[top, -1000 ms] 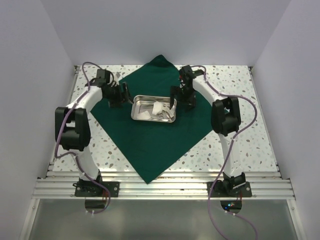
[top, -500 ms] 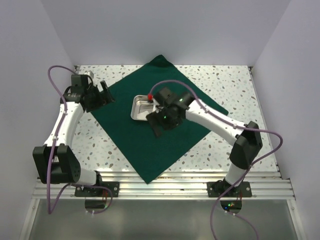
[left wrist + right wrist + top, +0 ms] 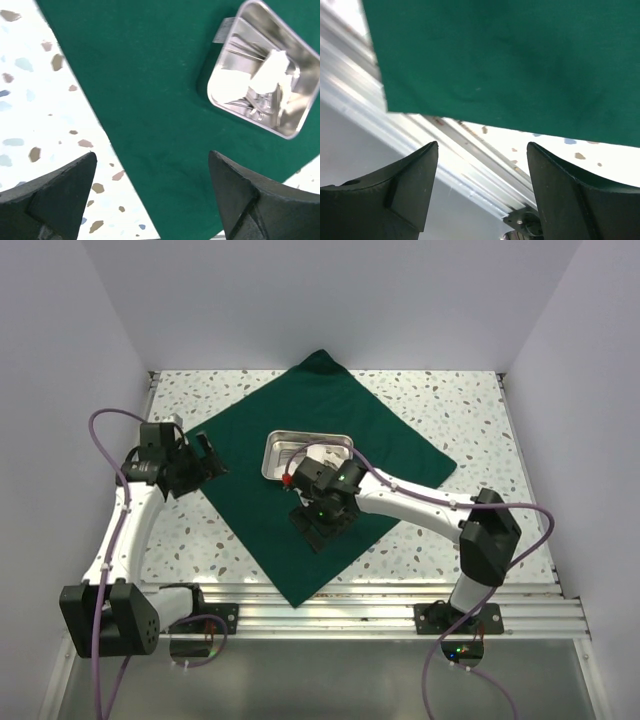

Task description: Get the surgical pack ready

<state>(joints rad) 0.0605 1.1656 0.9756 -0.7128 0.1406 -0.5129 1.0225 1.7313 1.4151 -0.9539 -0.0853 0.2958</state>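
The surgical pack is a dark green drape [image 3: 330, 415] spread flat as a wide diamond on the speckled table. It also shows in the left wrist view [image 3: 150, 90] and the right wrist view [image 3: 510, 55]. A shiny metal tray [image 3: 280, 454] with white gauze [image 3: 274, 65] sits on its middle. My left gripper [image 3: 205, 455] is open and empty above the drape's left corner. My right gripper [image 3: 318, 525] is open and empty above the drape's near half, in front of the tray.
Aluminium rails [image 3: 320, 610] run along the table's near edge, under the drape's near corner [image 3: 298, 602]. White walls close in the left, back and right. Bare speckled table [image 3: 470, 400] lies around the drape.
My right arm has swung from over the tray toward the near side of the drape. My left arm has drawn back left and nearer, off the tray's side.
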